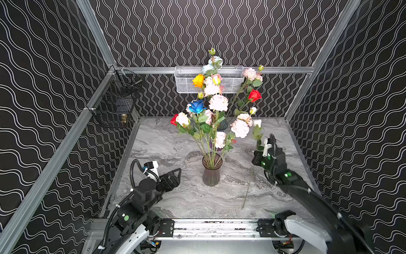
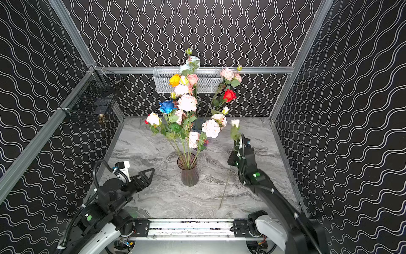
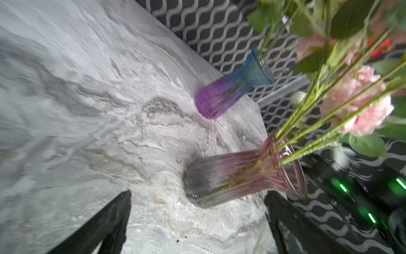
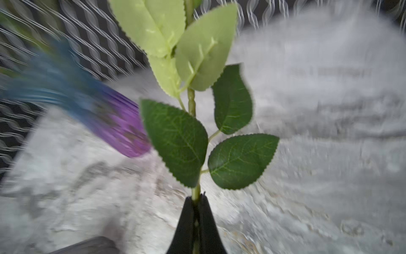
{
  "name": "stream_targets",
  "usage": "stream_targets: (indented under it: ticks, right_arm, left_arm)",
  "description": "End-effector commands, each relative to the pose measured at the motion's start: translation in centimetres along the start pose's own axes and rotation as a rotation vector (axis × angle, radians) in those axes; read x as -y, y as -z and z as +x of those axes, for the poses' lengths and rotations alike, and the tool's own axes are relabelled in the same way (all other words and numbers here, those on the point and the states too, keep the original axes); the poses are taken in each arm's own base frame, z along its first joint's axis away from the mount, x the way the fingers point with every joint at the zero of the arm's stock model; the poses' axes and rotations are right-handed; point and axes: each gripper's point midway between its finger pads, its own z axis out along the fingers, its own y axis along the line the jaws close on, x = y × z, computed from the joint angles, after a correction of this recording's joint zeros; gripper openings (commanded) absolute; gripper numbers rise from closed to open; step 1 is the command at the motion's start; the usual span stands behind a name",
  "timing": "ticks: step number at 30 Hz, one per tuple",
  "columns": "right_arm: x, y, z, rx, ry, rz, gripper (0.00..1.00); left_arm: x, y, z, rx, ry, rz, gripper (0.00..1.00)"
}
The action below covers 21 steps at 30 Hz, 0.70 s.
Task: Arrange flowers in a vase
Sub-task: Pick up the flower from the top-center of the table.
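Two end effectors, two vases, one loose stem.

- Left end effector (image 1: 178,177): jaws wide, empty, just beside the vase (image 1: 211,171) and not touching it.
- Vase: upright mid-bench (image 1: 186,204), neck crowded with flowers (image 1: 218,103).
- Second vase (image 3: 232,88): behind the first, also holding stems.
- Right end effector (image 4: 196,198): pinched tight on a white rose (image 1: 257,123) just under its leaves, with the long stem hanging below toward the bench front.
- Risks: the free stem end may swing and miss the crowded neck, snag blooms, or tip the unsteadied vase.

Walls (image 1: 219,26) blk w/ white wavy lines; table (image 1: 175,198) grey marble; front vase (image 1: 211,173) prob. pink-to-grey; rear vase (image 3: 230,88) blue-to-purple.
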Motion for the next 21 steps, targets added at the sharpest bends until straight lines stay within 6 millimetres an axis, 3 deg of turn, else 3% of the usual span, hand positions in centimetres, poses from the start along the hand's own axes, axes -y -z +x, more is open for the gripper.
stream_targets:
  ticks: [1, 7, 12, 14, 16, 21]
  right_arm:
    - [-1.7, 4.8, -7.0, 0.355, -0.025, -0.064, 0.00]
    - [-5.1, 13.0, -13.3, 0.641, -0.046, -0.246, 0.00]
    - [-9.3, 18.4, -18.8, 0.765, 0.004, -0.434, 0.01]
    - [-11.4, 19.2, -20.2, 0.768, 0.031, -0.517, 0.02]
    - [-13.3, 18.6, -21.0, 0.757, 0.036, -0.576, 0.02]
    - [-17.1, 18.2, -22.7, 0.742, 0.069, -0.676, 0.02]
  left_arm:
    - [-2.6, 1.2, -2.1, 0.135, 0.044, -0.117, 0.98]
    - [-4.3, 2.6, -3.2, 0.231, 0.118, -0.168, 0.98]
    - [-3.9, 1.9, -1.2, 0.117, 0.082, -0.145, 0.98]
    - [-4.6, 1.4, 0.0, 0.064, 0.088, -0.173, 0.98]
    - [-5.1, 1.0, 1.0, 0.024, 0.094, -0.192, 0.98]
    - [-4.5, 0.4, 2.0, -0.004, 0.127, -0.134, 0.98]
